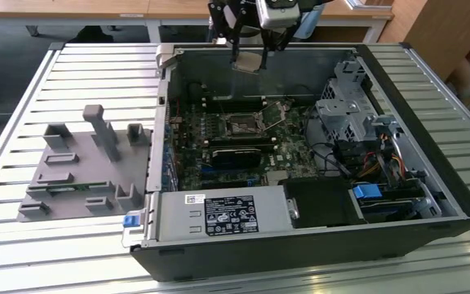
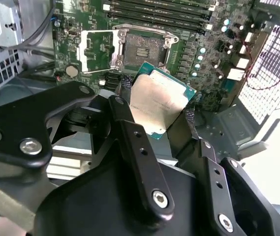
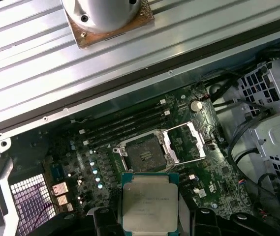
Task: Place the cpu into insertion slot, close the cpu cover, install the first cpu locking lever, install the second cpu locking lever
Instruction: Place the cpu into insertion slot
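Observation:
My gripper (image 1: 249, 56) hangs above the far wall of the open computer case, shut on the cpu (image 1: 248, 61). In both wrist views the cpu (image 2: 159, 101) (image 3: 148, 204) is a flat square silver-faced chip with a green edge, pinched at its sides between the black fingers (image 2: 125, 123). It is well above the board, tilted. The insertion slot (image 2: 142, 49) (image 3: 143, 152) (image 1: 239, 125) lies bare on the green board. The cpu cover (image 2: 96, 49) (image 3: 186, 142), a silvery frame with a square window, is swung open beside the slot.
Long black memory slots (image 2: 159, 12) run along one side of the socket. A power-supply box (image 1: 218, 214) fills the case's near side, and a drive cage with cables (image 1: 349, 116) stands at the exterior view's right. A grey fixture tray (image 1: 80, 165) lies on the slatted table (image 1: 22, 245).

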Controlling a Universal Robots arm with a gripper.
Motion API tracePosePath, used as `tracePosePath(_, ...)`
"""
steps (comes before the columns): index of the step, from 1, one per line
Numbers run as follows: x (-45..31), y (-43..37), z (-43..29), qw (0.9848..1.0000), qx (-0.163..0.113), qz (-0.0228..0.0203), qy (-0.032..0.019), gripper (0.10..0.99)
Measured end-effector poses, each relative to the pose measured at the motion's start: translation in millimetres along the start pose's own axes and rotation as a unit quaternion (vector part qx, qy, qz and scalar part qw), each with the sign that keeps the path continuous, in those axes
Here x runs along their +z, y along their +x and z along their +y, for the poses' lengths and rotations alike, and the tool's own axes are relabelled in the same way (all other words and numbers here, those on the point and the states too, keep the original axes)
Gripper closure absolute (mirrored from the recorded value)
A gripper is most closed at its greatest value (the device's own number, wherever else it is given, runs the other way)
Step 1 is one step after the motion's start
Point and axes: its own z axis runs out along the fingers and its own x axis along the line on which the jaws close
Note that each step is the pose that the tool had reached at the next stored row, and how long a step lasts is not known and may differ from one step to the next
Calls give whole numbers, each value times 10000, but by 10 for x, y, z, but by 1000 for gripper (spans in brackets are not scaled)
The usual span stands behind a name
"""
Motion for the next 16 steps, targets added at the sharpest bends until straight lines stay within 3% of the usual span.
tracePosePath(8,1,0,0,9992,403,-36,-8,545)
tracePosePath(16,1,0,0,9974,713,-63,-13,545)
